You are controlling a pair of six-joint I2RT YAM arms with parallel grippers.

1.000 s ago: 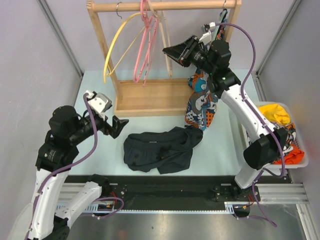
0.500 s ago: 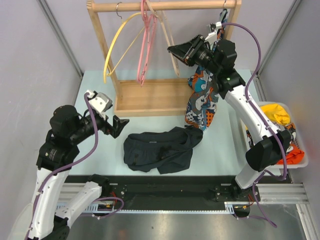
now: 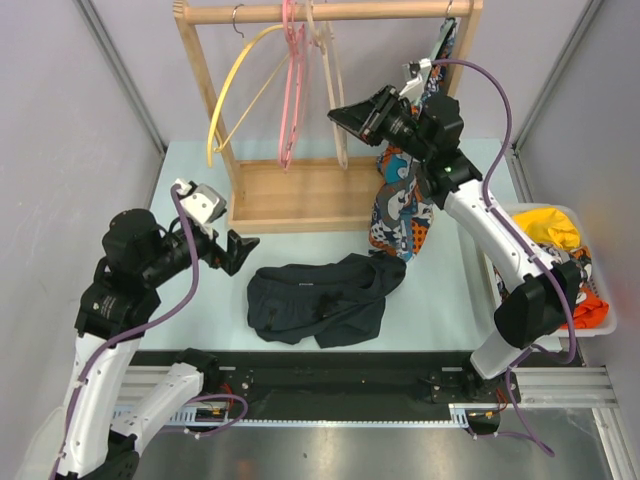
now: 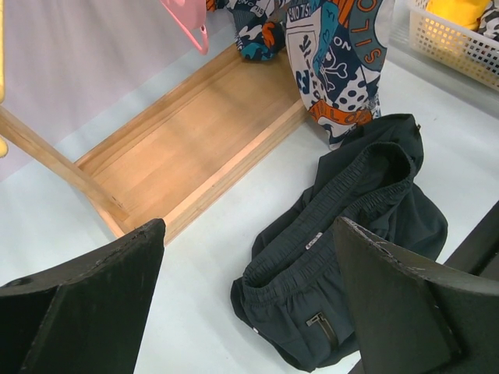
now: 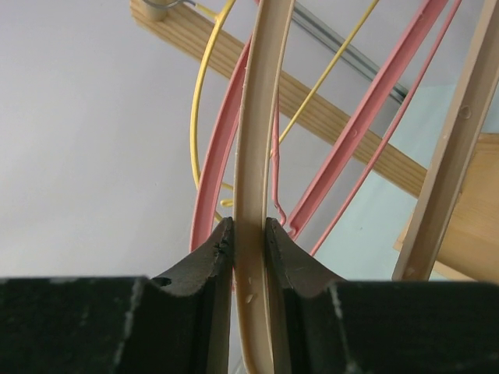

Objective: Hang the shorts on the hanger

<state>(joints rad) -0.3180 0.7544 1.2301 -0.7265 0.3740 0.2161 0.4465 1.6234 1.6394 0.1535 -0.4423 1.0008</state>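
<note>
Right wrist view: right gripper (image 5: 249, 234) clamped on the hanger (image 5: 261, 117); left gripper (image 4: 249, 227) gapes wide near the shorts (image 4: 351, 202)

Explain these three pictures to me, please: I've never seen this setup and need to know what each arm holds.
Two robot arms sit at the near edge of a pale blue table. The overhead picture looks down on both; the other two come from a camera on each wrist. The right gripper is closed on the thin tan hanger, which hangs from the wooden rack. The left gripper is open and empty, near the dark navy shorts lying crumpled on the table.
</note>
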